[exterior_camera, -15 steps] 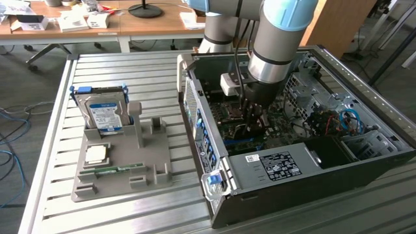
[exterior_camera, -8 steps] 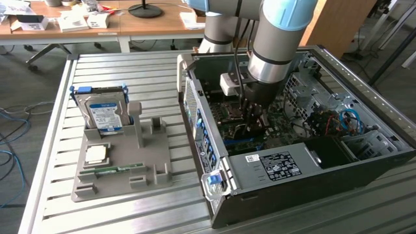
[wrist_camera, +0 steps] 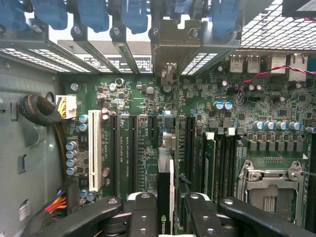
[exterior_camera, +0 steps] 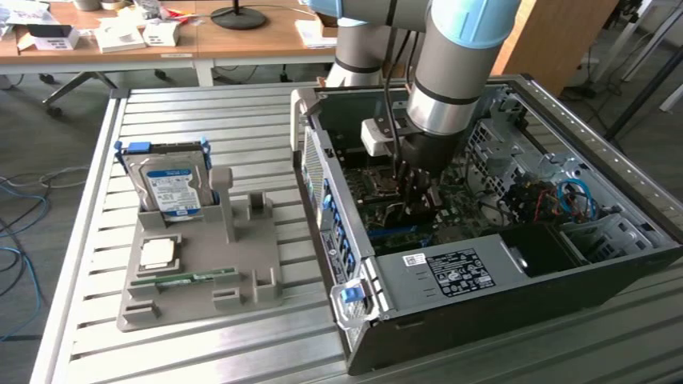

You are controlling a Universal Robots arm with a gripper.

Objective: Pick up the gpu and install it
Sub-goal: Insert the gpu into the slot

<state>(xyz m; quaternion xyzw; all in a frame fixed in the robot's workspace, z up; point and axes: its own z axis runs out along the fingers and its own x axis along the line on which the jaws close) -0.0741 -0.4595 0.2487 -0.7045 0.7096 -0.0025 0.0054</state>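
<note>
My gripper (exterior_camera: 417, 190) reaches down into the open computer case (exterior_camera: 353, 240), over the motherboard (exterior_camera: 389, 216). In the wrist view the gpu (wrist_camera: 165, 190) stands edge-on between the two black fingers (wrist_camera: 143, 212), and the gripper (wrist_camera: 168, 217) is shut on it. The card is thin and dark, with a green logo near the fingers. It lines up with a black expansion slot, and its metal bracket (wrist_camera: 173, 44) reaches the rear slot openings of the case. I cannot tell whether the card's edge is seated in the slot.
Beside the case, toward the exterior view's left, a grey holder (exterior_camera: 203, 264) carries a blue-labelled hard drive (exterior_camera: 169, 188), a processor (exterior_camera: 158, 254) and a green memory stick (exterior_camera: 192, 278). On the motherboard are a white slot (wrist_camera: 94, 148), an empty processor socket (wrist_camera: 269, 192) and a sleeved cable (wrist_camera: 42, 111).
</note>
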